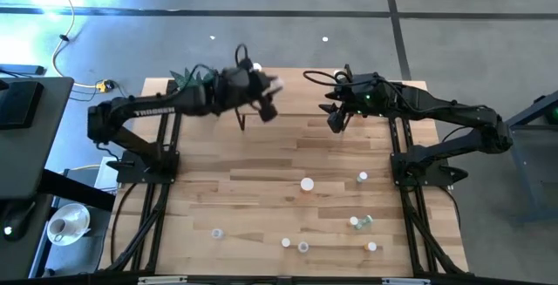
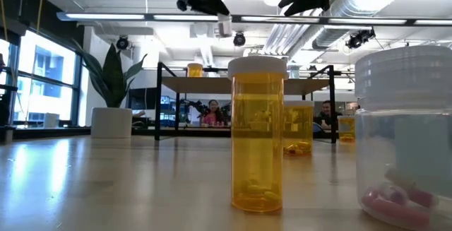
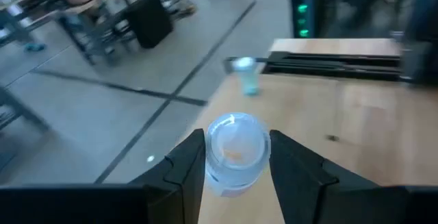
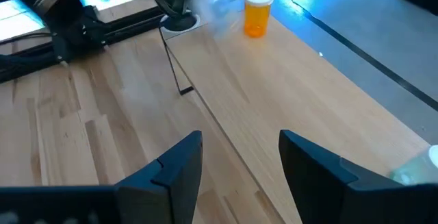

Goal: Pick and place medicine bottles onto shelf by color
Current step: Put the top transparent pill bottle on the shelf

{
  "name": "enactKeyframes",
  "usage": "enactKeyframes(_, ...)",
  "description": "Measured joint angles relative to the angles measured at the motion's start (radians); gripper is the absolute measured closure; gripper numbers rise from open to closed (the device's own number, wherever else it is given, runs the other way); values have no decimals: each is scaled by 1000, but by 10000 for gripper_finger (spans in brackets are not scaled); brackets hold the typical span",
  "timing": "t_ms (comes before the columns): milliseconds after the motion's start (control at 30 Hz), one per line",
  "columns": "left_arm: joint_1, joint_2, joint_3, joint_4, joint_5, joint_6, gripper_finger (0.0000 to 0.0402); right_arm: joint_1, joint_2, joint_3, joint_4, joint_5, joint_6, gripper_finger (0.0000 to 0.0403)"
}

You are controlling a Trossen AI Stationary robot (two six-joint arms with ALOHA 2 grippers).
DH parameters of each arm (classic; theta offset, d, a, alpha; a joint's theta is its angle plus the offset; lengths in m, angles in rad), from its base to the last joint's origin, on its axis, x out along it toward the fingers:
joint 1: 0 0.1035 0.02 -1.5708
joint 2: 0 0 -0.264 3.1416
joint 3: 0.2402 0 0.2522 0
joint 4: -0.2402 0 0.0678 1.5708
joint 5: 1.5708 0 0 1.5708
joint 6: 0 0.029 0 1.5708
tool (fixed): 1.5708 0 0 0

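My left gripper (image 1: 268, 96) is at the table's far middle, over the light-wood shelf (image 3: 342, 107), and is shut on a clear white-capped bottle (image 3: 236, 152). A pale green bottle (image 3: 245, 75) stands on the shelf ahead of it. My right gripper (image 4: 239, 152) is open and empty over the shelf's right part (image 1: 335, 119). An orange bottle (image 4: 257, 13) stands on the shelf beyond it, and a pale bottle (image 4: 419, 168) shows at the picture's edge. Several more bottles stand on the near tabletop, among them an orange one (image 2: 258, 135) and a clear one (image 2: 406, 139). My left gripper pinches the clear bottle between its two fingers, one on each side of its round body (image 3: 213, 166). The fingers point mostly to the right, nearly level. The bottle is lifted clear above the shelf board, its round end turned toward the wrist camera.
A potted plant (image 2: 111, 83) stands at the far left by the shelf. More orange bottles (image 2: 298, 128) stand on the table behind the front one. Small bottles dot the near right tabletop (image 1: 307, 184) (image 1: 362, 222). People sit in the room behind.
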Motion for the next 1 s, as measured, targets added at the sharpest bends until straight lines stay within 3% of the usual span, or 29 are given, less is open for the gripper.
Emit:
enactKeyframes(267, 114, 78, 20, 9, 123, -70, 272, 0, 0, 0, 0, 11, 0, 217)
enactKeyframes(567, 156, 188, 20, 36, 154, -113, 272, 0, 0, 0, 0, 34, 0, 217)
enactKeyframes(1000, 248, 227, 20, 67, 194, -248, 272, 0, 0, 0, -1, 35, 0, 217)
